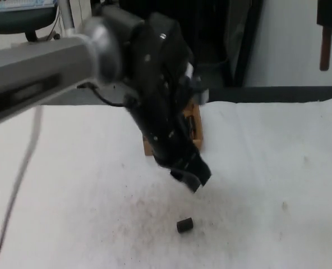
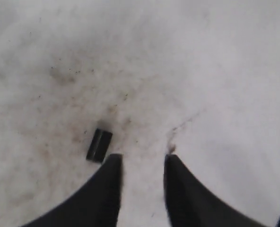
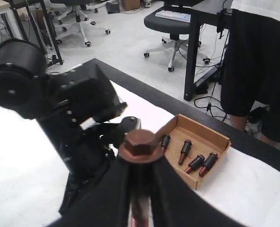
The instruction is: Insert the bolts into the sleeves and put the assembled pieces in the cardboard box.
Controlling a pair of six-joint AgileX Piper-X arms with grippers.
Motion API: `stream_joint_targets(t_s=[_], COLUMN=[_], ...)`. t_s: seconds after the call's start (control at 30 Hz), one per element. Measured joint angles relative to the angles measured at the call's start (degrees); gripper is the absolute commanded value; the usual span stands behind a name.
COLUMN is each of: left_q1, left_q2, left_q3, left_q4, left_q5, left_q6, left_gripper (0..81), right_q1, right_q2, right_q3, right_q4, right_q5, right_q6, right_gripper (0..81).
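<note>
Obs. The sleeve (image 1: 184, 225) lies on its side on the white-covered counter (image 1: 278, 168), at the near middle. It is nearer to us than the cardboard box (image 1: 197, 137), which sits behind the left arm.

The left gripper (image 1: 191, 178) hangs nose-down above the sleeve and a little to its far side, not touching it. In the left wrist view the sleeve (image 2: 99, 145) sits just beside one fingertip, outside the gap. The left gripper (image 2: 142, 161) has its fingers moderately apart with nothing between them.

The right gripper (image 3: 140, 164) has its fingers closed on the shank of a bolt (image 3: 140, 144), just under the rust-coloured hex head, which points up. The box (image 3: 204, 126) beyond it holds four assembled pieces (image 3: 185, 151) lying side by side.

Step, as we judge it: pick up the sleeve so the bolt can be fed in. One sleeve is left out on the counter.

Handling, our estimate:
- The sleeve looks small, stiff and light. It is a short barrel, so it is likely to roll or skid on the cloth if nudged off-centre.
- We would take it across the barrel at mid-length, leaving both ends free for the bolt.
- The gap needs shifting sideways so the sleeve sits between the fingers before closing.
- The bolt is rigid metal and should take a firm grip. With the hold so close to the head, we cannot see how much shank is free.

Risk: a fingertip landing on the sleeve could flick it away.
</note>
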Motion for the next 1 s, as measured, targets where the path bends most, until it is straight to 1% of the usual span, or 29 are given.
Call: stream_joint_targets(t_s=[0.13,0.27,0.47,0.53,0.67,1.0], left_q1=[0.0,-0.3,-2.9,-4.8,-6.8,-7.2], left_q2=[8.0,11.3,11.6,11.6,12.2,16.3], left_q3=[-7.0,-8.4,-8.6,-8.6,-8.7,-8.8], left_q4=[11.7,15.2,12.4,8.9,6.2,5.7], left_q5=[-6.4,-8.3,-8.6,-10.2,-14.7,-16.4], left_q6=[1.8,3.4,11.3,14.6,19.0,20.9], left_gripper=[37.9,37.9,37.9,37.9,37.9,37.9], right_q1=[0.0,-0.1,-0.1,-0.1,-0.3,-4.7], right_q2=[-0.3,-0.3,-0.3,-0.3,-0.3,-0.5], right_q3=[0.0,0.0,0.0,0.0,0.0,0.0], right_q4=[2.0,2.4,2.4,2.4,2.4,2.5], right_q5=[0.4,1.1,1.2,1.2,1.2,1.2], right_q6=[0.0,0.0,0.0,0.0,0.0,0.0], right_gripper=[0.8,0.8,0.8,0.8,0.8,0.8])
